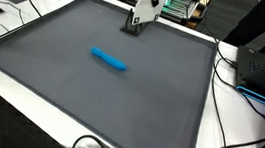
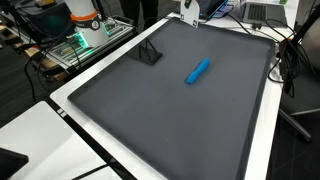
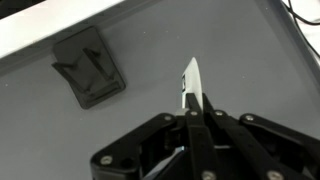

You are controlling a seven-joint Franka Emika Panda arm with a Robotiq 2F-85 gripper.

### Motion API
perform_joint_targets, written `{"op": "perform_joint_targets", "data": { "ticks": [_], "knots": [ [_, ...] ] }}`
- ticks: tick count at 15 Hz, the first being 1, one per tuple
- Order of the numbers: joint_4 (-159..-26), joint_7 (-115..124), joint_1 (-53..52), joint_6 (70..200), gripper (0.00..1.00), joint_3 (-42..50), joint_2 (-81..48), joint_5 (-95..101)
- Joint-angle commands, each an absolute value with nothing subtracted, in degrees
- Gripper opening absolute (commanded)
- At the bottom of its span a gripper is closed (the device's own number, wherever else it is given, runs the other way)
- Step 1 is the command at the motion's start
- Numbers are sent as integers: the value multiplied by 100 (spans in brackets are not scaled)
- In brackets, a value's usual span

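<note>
Black stand (image 3: pixel 90 68) sits low on the gray mat (image 1: pixel 33 68), close to the mat's far edge. In the wrist view it's a squarish base w/ two separate upright prongs on it. The gripper (image 3: pixel 190 88) hangs just beside it, not touching: the stand lies off to the upper left of the fingertips w/ bare mat btwn them. Jaws are almost together. A thin white piece shows at the tips, most likely pinched between them, so no grip on the black stand. In an exterior view the gripper (image 2: pixel 190 12) is up at the mat's far border, w/ the stand (image 2: pixel 150 52) off to one side of it. A blue marker (image 1: pixel 109 58) lies flat near the mat's middle, well apart from both. White table (image 1: pixel 27 112) frames the mat, w/ cables and other gear around the edges.

Step in hand, as I read it: approach / positioning near the stand, thin white piece gripped and lifted. If the stand is where the piece goes, the next move prob calls for shifting sideways until the fingertips are over the prongs, turning the wrist to line the piece up with those prongs, then coming down. Main risk: a nudge could slide the stand on the mat.
</note>
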State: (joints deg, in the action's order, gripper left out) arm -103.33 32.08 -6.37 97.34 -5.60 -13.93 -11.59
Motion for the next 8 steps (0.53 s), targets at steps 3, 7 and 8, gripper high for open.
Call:
{"op": "perform_joint_targets", "data": {
  "ticks": [3, 7, 8],
  "knots": [
    [-9559, 3020, -896, 9270, 4, -465, -1974, -772],
    [-9567, 3022, -898, 9279, 4, -444, -1962, -772],
    [-9567, 3023, -897, 9279, 4, -442, -1953, -771]
  ]
}}
